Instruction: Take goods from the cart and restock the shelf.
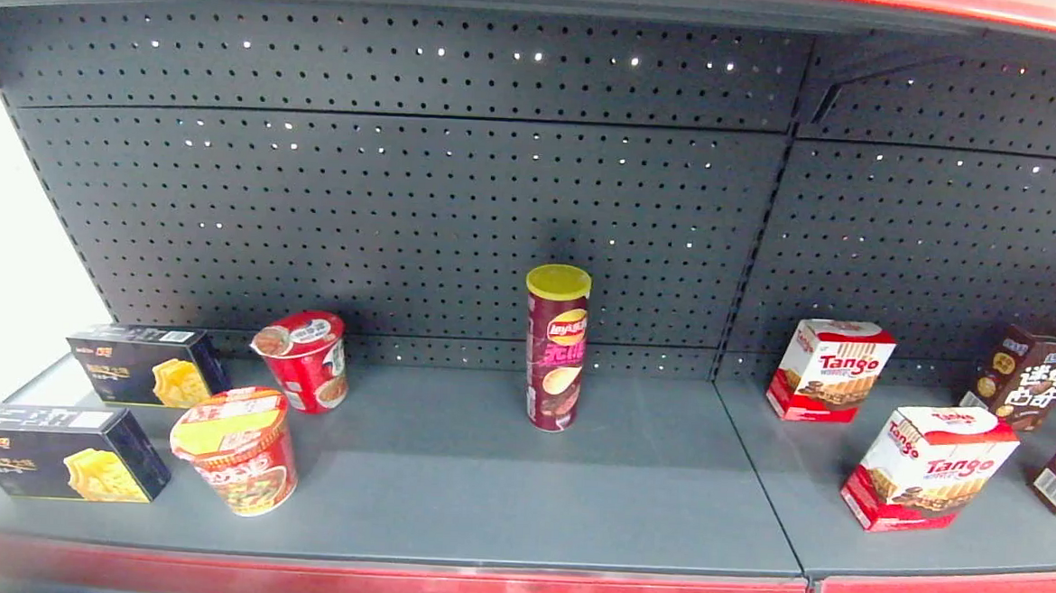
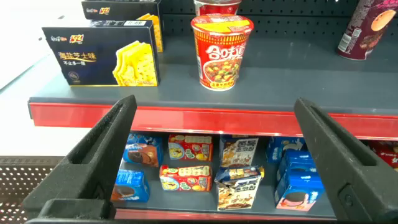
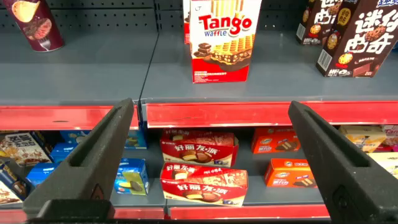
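Note:
The grey shelf (image 1: pixel 446 482) carries a tall maroon chips can (image 1: pixel 554 348) with a yellow lid, upright at mid-shelf. Two red noodle cups (image 1: pixel 303 360) (image 1: pixel 235 448) and two black boxes (image 1: pixel 149 365) (image 1: pixel 63 451) stand at the left. My left gripper (image 2: pixel 216 109) is open and holds nothing. It hangs in front of the shelf's red front edge (image 2: pixel 205 117), below the near noodle cup (image 2: pixel 221 53). My right gripper (image 3: pixel 211 107) is also open with nothing in it, facing the red edge below a red and white wafer box (image 3: pixel 222 40).
Two wafer boxes (image 1: pixel 830 369) (image 1: pixel 928 467) and dark brown boxes (image 1: pixel 1025 377) stand on the right shelf section. The lower shelf holds several snack boxes (image 2: pixel 185 163) (image 3: pixel 199 177). Bare shelf lies on both sides of the chips can. A perforated back panel (image 1: pixel 406 200) closes the rear.

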Tool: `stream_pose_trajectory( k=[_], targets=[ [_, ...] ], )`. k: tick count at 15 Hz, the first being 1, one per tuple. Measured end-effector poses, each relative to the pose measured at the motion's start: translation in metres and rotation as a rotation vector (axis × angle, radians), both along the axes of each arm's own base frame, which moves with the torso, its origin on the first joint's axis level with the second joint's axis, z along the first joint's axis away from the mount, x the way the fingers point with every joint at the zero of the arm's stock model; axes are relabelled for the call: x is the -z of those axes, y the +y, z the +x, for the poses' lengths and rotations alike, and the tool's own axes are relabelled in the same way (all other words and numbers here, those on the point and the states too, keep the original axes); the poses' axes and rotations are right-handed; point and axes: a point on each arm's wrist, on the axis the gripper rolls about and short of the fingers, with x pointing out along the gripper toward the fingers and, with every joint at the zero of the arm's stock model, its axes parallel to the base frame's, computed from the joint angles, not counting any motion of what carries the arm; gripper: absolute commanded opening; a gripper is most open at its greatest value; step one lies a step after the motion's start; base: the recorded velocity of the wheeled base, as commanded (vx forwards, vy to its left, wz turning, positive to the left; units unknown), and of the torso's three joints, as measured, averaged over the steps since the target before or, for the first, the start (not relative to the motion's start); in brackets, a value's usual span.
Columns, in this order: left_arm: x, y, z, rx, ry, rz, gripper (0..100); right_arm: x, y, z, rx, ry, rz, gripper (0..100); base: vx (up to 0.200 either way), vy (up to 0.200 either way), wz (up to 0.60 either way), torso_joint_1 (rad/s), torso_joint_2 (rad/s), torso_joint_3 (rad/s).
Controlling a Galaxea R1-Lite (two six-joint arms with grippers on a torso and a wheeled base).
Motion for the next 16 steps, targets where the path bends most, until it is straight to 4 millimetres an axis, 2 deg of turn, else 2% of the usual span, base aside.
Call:
stream_pose_trajectory(
  k=[1, 16],
  targets=[
    [0.0000, 0.0000, 0.0000, 0.000, 0.000, 0.000, 100, 0.0000, 0.0000, 0.0000, 0.000, 0.000, 0.000, 100, 0.000, 0.000, 0.00, 0.000, 0.00, 0.000],
    [0.0000, 0.0000, 0.0000, 0.000, 0.000, 0.000, 100, -0.0001, 0.0000, 0.0000, 0.000, 0.000, 0.000, 100, 0.000, 0.000, 0.60, 0.003, 0.00, 0.001]
  ],
)
